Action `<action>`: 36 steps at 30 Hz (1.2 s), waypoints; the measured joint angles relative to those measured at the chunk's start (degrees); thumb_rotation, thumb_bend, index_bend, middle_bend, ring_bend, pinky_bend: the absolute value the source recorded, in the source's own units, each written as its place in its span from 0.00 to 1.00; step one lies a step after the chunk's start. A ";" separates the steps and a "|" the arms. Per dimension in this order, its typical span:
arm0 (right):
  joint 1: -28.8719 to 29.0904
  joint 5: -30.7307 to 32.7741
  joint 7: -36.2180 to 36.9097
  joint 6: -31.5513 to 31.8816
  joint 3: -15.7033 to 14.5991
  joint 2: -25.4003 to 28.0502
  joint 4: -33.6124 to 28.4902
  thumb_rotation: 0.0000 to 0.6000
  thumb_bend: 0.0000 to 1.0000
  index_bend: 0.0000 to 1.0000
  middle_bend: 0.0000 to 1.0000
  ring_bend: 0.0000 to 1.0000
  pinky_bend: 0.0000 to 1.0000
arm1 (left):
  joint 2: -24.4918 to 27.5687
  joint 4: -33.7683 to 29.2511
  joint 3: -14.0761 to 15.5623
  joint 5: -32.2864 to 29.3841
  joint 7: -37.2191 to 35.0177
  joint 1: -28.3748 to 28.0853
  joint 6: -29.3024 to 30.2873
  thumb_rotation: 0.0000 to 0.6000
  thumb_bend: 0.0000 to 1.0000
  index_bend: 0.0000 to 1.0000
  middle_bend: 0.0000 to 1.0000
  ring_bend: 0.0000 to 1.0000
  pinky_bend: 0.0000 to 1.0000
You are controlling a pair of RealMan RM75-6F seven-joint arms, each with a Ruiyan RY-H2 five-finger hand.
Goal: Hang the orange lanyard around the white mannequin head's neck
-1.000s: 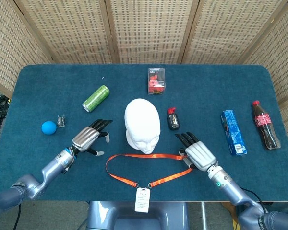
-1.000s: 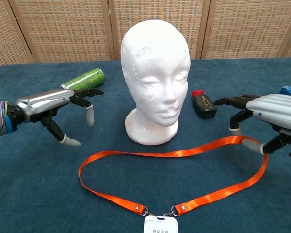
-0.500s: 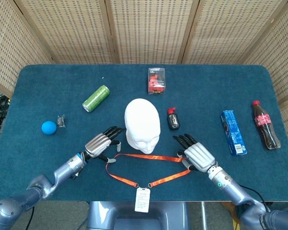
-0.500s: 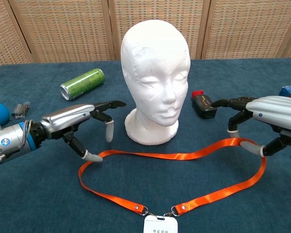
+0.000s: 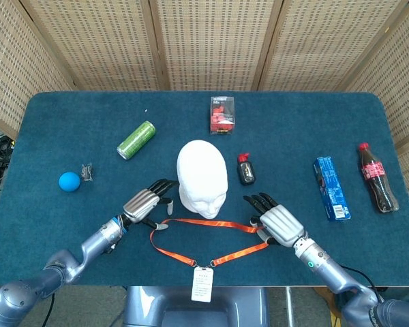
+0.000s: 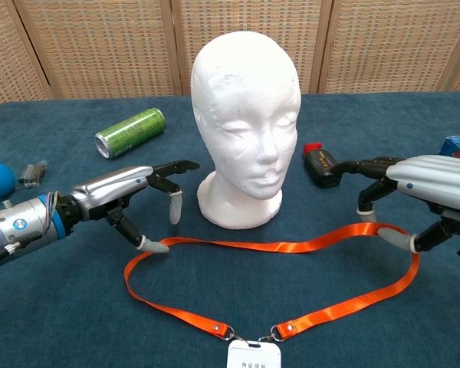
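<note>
Nearest us, the white badge card (image 5: 202,284) hangs over the table's front edge, clipped to the orange lanyard (image 6: 284,246), whose loop lies flat on the blue table (image 5: 48,218) just before the white mannequin head (image 6: 245,115). Our left hand (image 6: 130,192) has its fingers spread, a thumb tip touching the loop's left bend; nothing is gripped. Our right hand (image 6: 422,192) is likewise spread, thumb tip on the loop's right bend. Behind stand a black bottle (image 5: 245,169), green can (image 5: 136,139), blue ball (image 5: 69,181), blue packet (image 5: 331,188), cola bottle (image 5: 377,178) and red box (image 5: 222,114). Since a second ago, the left hand has swung in from beside the can to the strap.
</note>
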 measured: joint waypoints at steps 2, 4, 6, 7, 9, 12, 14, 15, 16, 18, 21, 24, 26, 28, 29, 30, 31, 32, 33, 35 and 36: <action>-0.04 0.14 0.08 -0.02 0.05 0.03 0.05 1.00 0.67 0.78 0.00 0.00 0.00 | -0.11 -0.23 0.11 -0.41 0.92 -0.03 -0.90 1.00 0.21 0.58 0.00 0.00 0.00; -0.05 0.24 0.13 -0.09 0.10 0.08 0.09 1.00 0.67 0.78 0.00 0.00 0.00 | -0.21 -0.37 0.19 -0.82 1.82 -0.05 -1.74 1.00 0.21 0.58 0.00 0.00 0.00; -0.05 0.17 0.11 -0.07 0.09 0.15 0.07 1.00 0.67 0.78 0.00 0.00 0.00 | -0.24 -0.47 0.20 -1.19 2.35 -0.10 -2.59 1.00 0.24 0.58 0.00 0.00 0.00; -0.05 0.10 0.09 0.01 0.10 0.19 0.05 1.00 0.67 0.78 0.00 0.00 0.00 | -0.19 -0.62 0.18 -1.48 2.60 -0.18 -3.35 1.00 0.27 0.58 0.00 0.00 0.00; -0.02 0.07 0.08 0.01 0.15 0.24 -0.02 1.00 0.67 0.78 0.00 0.00 0.00 | 0.03 -1.14 0.05 -2.00 3.24 -0.41 -4.52 1.00 0.33 0.59 0.00 0.00 0.00; 0.05 0.13 -0.04 -0.20 0.18 0.28 -0.19 1.00 0.67 0.78 0.00 0.00 0.00 | 0.57 -2.30 -0.22 -2.70 4.75 -0.76 -5.59 1.00 0.37 0.59 0.00 0.00 0.00; 0.09 0.17 -0.19 -0.36 0.18 0.30 -0.34 1.00 0.67 0.78 0.00 0.00 0.00 | 0.96 -3.18 -0.40 -3.19 5.90 -0.97 -6.44 1.00 0.38 0.59 0.00 0.00 0.00; 0.11 0.20 -0.28 -0.45 0.17 0.32 -0.43 1.00 0.67 0.78 0.00 0.00 0.00 | 1.12 -3.61 -0.47 -3.43 6.40 -1.05 -6.83 1.00 0.39 0.59 0.00 0.00 0.00; 0.14 0.24 -0.44 -0.56 0.17 0.34 -0.55 1.00 0.67 0.78 0.00 0.00 0.00 | 1.33 -4.13 -0.55 -3.74 7.00 -1.13 -7.32 1.00 0.41 0.59 0.00 0.00 0.00; 0.18 0.33 -0.80 -0.74 0.19 0.37 -0.70 1.00 0.67 0.78 0.00 0.00 0.00 | 1.57 -4.74 -0.70 -4.16 7.56 -1.21 -7.79 1.00 0.46 0.60 0.00 0.00 0.00; 0.16 0.45 -1.14 -0.82 0.21 0.39 -1.02 1.00 0.67 0.78 0.00 0.00 0.00 | 1.91 -5.68 -1.01 -4.71 7.95 -1.31 -8.16 1.00 0.55 0.60 0.00 0.00 0.00; 0.16 0.46 -1.42 -0.81 0.26 0.48 -1.39 1.00 0.67 0.78 0.00 0.00 0.00 | 2.38 -6.47 -1.19 -5.10 8.64 -1.54 -8.80 1.00 0.60 0.60 0.00 0.00 0.00; 0.16 0.46 -1.67 -0.81 0.30 0.55 -1.60 1.00 0.67 0.78 0.00 0.00 0.00 | 2.78 -7.30 -1.32 -5.40 9.02 -1.71 -9.30 1.00 0.61 0.60 0.00 0.00 0.00; 0.13 0.47 -1.93 -0.77 0.32 0.64 -1.87 1.00 0.67 0.78 0.00 0.00 0.00 | 3.22 -8.32 -1.54 -5.74 9.19 -1.84 -9.55 1.00 0.61 0.60 0.00 0.00 0.00; 0.12 0.48 -2.01 -0.76 0.33 0.68 -1.97 1.00 0.67 0.78 0.00 0.00 0.00 | 3.44 -8.79 -1.66 -5.87 9.26 -1.90 -9.60 1.00 0.60 0.60 0.00 0.00 0.00; 0.12 0.50 -2.15 -0.77 0.36 0.75 -2.12 1.00 0.67 0.78 0.00 0.00 0.00 | 3.67 -9.25 -1.77 -5.99 9.36 -1.95 -9.62 1.00 0.60 0.60 0.00 0.00 0.00; 0.13 0.51 -2.22 -0.77 0.39 0.80 -2.22 1.00 0.67 0.78 0.00 0.00 0.00 | 4.00 -9.82 -1.92 -6.14 9.58 -2.01 -9.61 1.00 0.60 0.60 0.00 0.00 0.00; 0.14 0.53 -2.26 -0.77 0.41 0.83 -2.31 1.00 0.67 0.78 0.00 0.00 0.00 | 4.24 -10.18 -2.02 -6.26 9.75 -2.04 -9.60 1.00 0.60 0.60 0.00 0.00 0.00; 0.12 0.54 -2.32 -0.77 0.41 0.88 -2.44 1.00 0.67 0.78 0.00 0.00 0.00 | 4.44 -10.51 -2.12 -6.37 9.89 -2.05 -9.57 1.00 0.60 0.60 0.00 0.00 0.00; 0.11 0.54 -2.42 -0.80 0.40 0.96 -2.56 1.00 0.67 0.78 0.00 0.00 0.00 | 4.80 -11.26 -2.26 -6.60 10.24 -2.07 -9.58 1.00 0.60 0.60 0.00 0.00 0.00; 0.09 0.57 -2.46 -0.87 0.35 0.97 -2.59 1.00 0.67 0.78 0.00 0.00 0.00 | 4.91 -11.46 -2.27 -6.66 10.50 -2.09 -9.65 1.00 0.60 0.60 0.00 0.00 0.00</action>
